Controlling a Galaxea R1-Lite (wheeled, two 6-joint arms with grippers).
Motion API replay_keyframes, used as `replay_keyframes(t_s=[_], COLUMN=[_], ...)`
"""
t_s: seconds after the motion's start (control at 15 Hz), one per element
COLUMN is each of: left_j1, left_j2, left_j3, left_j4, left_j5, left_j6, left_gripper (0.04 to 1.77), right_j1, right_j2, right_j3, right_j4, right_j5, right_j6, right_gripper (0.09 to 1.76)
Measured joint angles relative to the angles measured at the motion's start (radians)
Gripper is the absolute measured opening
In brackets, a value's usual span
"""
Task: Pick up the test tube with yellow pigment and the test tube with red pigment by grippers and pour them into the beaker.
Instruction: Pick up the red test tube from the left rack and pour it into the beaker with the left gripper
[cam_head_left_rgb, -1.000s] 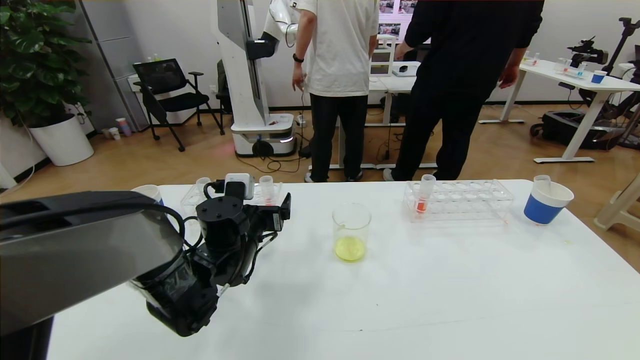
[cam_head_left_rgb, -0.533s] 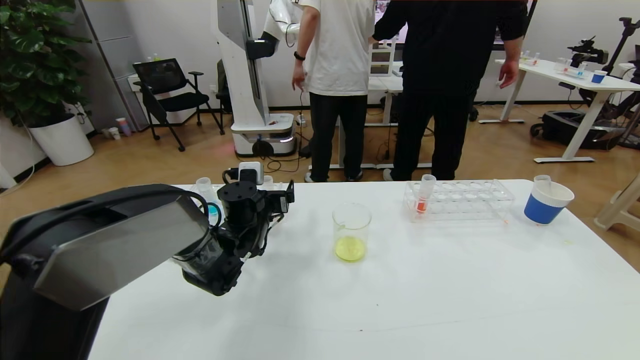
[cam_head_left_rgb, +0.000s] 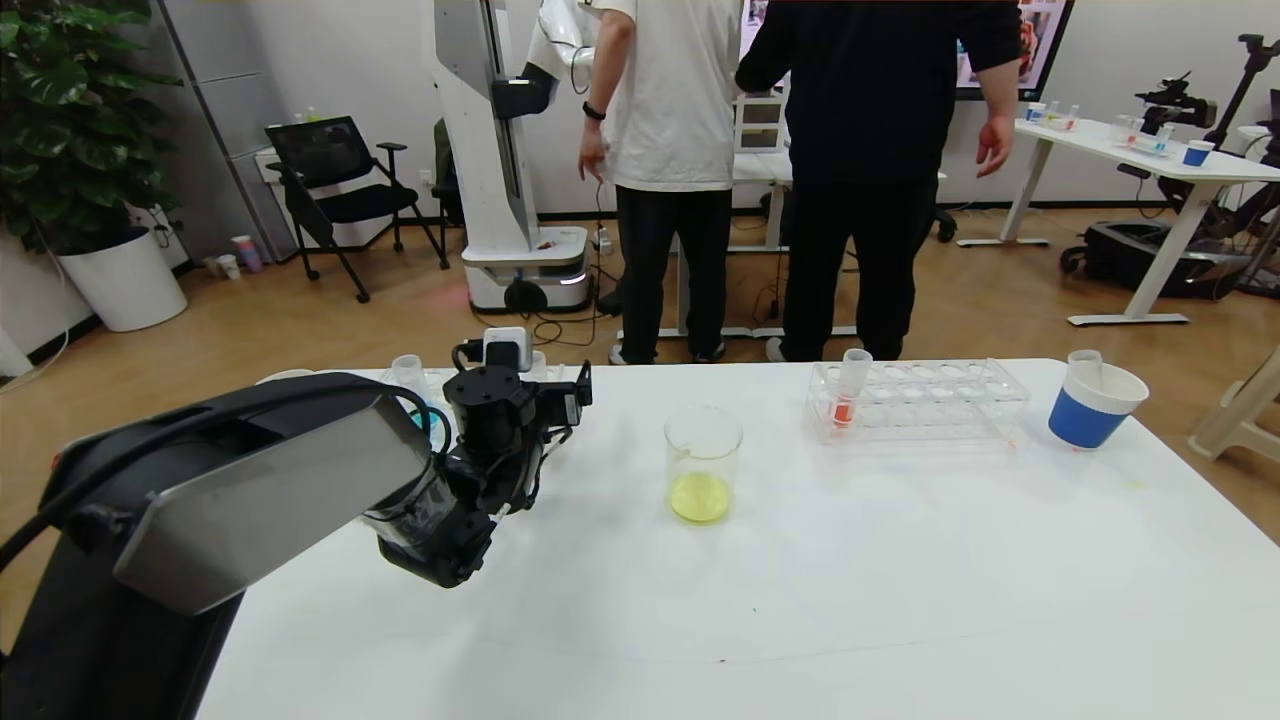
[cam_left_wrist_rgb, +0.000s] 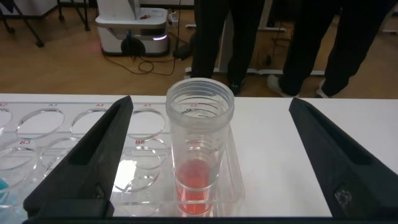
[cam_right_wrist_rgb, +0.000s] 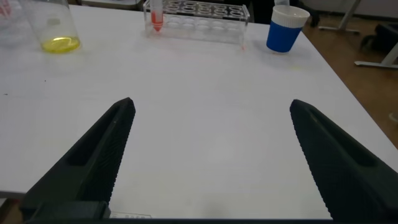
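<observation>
The test tube with red pigment (cam_left_wrist_rgb: 198, 155) stands upright in a clear rack (cam_left_wrist_rgb: 62, 134) at the table's back left, with salmon-red liquid at its bottom. My left gripper (cam_left_wrist_rgb: 210, 102) is open around it, one finger on each side, both apart from it. In the head view the left gripper (cam_head_left_rgb: 545, 385) sits at that rack. The beaker (cam_head_left_rgb: 703, 462) stands mid-table with yellow liquid in it. My right gripper (cam_right_wrist_rgb: 211, 104) hangs open over bare table near the front, out of the head view. The test tube with yellow pigment is out of view.
A second clear rack (cam_head_left_rgb: 940, 400) at the back right holds a tube of orange-red liquid (cam_head_left_rgb: 848, 392). A blue-and-white paper cup (cam_head_left_rgb: 1093, 405) with an empty tube in it stands further right. A tube with blue liquid (cam_head_left_rgb: 410, 375) is in the left rack. Two people stand behind the table.
My left arm has reached forward to the back-left rack, bringing its open gripper around the red tube. The two people behind the table have shifted slightly.
</observation>
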Motion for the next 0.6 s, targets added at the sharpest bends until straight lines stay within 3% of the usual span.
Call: replay_keyframes(t_s=[0.27,0.33,0.4,0.47,0.53,0.6], left_j1=[0.000,0.000,0.000,0.000,-0.001,0.000], left_j2=[0.000,0.000,0.001,0.001,0.000,0.000], left_j3=[0.006,0.008,0.009,0.011,0.012,0.012], left_j4=[-0.027,-0.032,-0.032,-0.030,-0.030,-0.029], left_j5=[0.000,-0.001,-0.001,-0.001,0.001,-0.001], left_j6=[-0.003,-0.002,-0.002,-0.001,0.001,0.002], left_gripper=[1.75,1.65,1.43,1.06,0.57,0.37], right_j1=[0.000,0.000,0.000,0.000,0.000,0.000], right_j2=[0.000,0.000,0.000,0.000,0.000,0.000], right_j3=[0.000,0.000,0.000,0.000,0.000,0.000], right_j4=[0.000,0.000,0.000,0.000,0.000,0.000], right_j5=[0.000,0.000,0.000,0.000,0.000,0.000], right_j6=[0.000,0.000,0.000,0.000,0.000,0.000], right_gripper=[1.74,1.74,1.74,1.74,1.74,1.74])
